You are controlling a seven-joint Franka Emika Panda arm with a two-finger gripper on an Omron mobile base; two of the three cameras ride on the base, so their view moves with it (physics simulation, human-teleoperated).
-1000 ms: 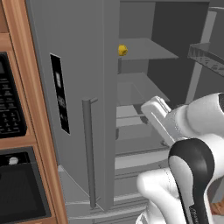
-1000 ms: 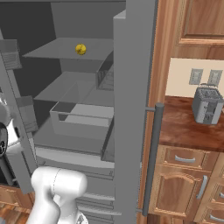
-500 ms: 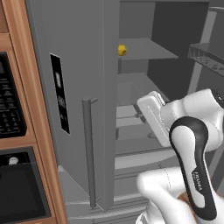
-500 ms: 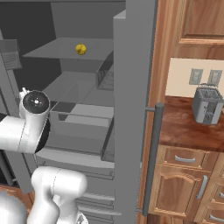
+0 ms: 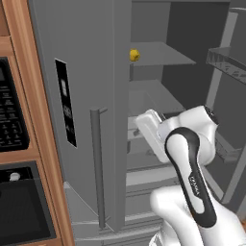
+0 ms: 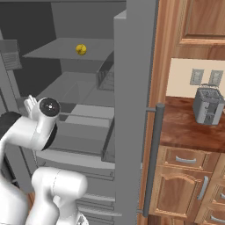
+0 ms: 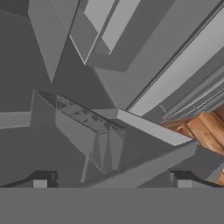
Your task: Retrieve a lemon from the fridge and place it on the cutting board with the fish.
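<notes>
The fridge (image 5: 77, 96) stands open, its grey shelves in sight. The lemon (image 5: 134, 55) is small and bright yellow and lies near the front of an upper shelf (image 6: 81, 49). My gripper (image 5: 146, 122) is at the fridge opening, level with the lower shelf and drawer, well below the lemon and apart from it. It also shows at the left of the right base view (image 6: 30, 103). In the hand view the two dark fingertips (image 7: 41, 179) stand wide apart with nothing between them, so the gripper (image 7: 111, 181) is open. The cutting board and fish are out of view.
A door with a long vertical handle (image 6: 154, 154) stands right of the opening, and door bins (image 5: 226, 62) hang at the side. A grey toaster (image 6: 207, 105) sits on the reddish counter (image 6: 189, 132). A black oven (image 5: 24, 206) is built in left of the fridge.
The arm has swung round. Its wrist and gripper came into the right base view from the left, and the hand shifted a little left towards the fridge opening. The jaws stayed open.
</notes>
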